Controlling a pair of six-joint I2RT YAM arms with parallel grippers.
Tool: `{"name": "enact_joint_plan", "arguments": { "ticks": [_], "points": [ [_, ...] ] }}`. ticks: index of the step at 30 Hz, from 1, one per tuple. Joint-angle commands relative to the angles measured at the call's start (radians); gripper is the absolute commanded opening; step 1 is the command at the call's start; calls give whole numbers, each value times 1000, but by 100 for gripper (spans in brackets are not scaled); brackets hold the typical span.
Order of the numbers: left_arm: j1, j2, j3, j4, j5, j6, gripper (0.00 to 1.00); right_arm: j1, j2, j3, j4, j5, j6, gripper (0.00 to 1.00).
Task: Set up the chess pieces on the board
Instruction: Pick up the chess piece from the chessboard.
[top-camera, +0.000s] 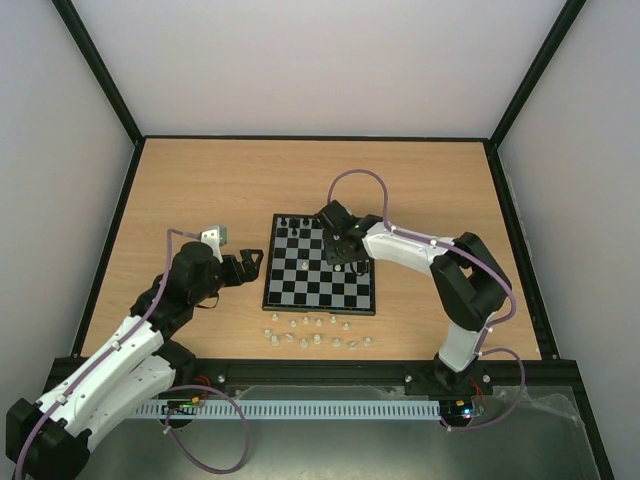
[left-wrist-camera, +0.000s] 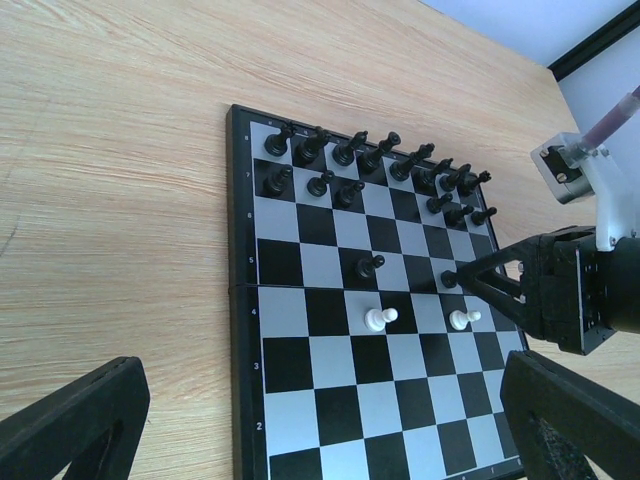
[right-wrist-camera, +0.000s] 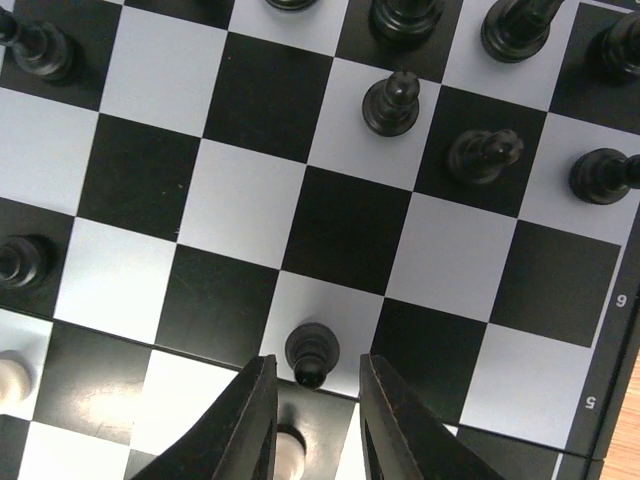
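**Right gripper** (right-wrist-camera: 315, 368): jaws partly open and empty, straddling a black pawn (right-wrist-camera: 312, 355) at mid-board, with a white pawn (right-wrist-camera: 288, 450) just behind it.
**Advice:** centre on one man only, lower straight and close gently, or the neighbour may topple.
**Left gripper** (top-camera: 249, 268): wide open and empty, beside the board (top-camera: 300, 290).
**White pieces** (top-camera: 317, 340): roughly fourteen loose on the table (top-camera: 200, 180) before the board, plus two on it.
**Black pieces** (left-wrist-camera: 347, 150): about sixteen, all on the board.
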Motion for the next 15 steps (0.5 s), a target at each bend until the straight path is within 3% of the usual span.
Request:
{"name": "enact_joint_plan", "arguments": {
  "ticks": [1,10,15],
  "points": [
    [-5,-3,15,-11,-16,0,99,-17,30,28,-25,-3,-17,23],
    [-5,2,13,-6,-18,3,99,-26,59,47,-16,-22,-32,16],
    [-5,3,11,-1,-17,6,99,-27,68,59,-19,-26,-33,6]
  ]
}}
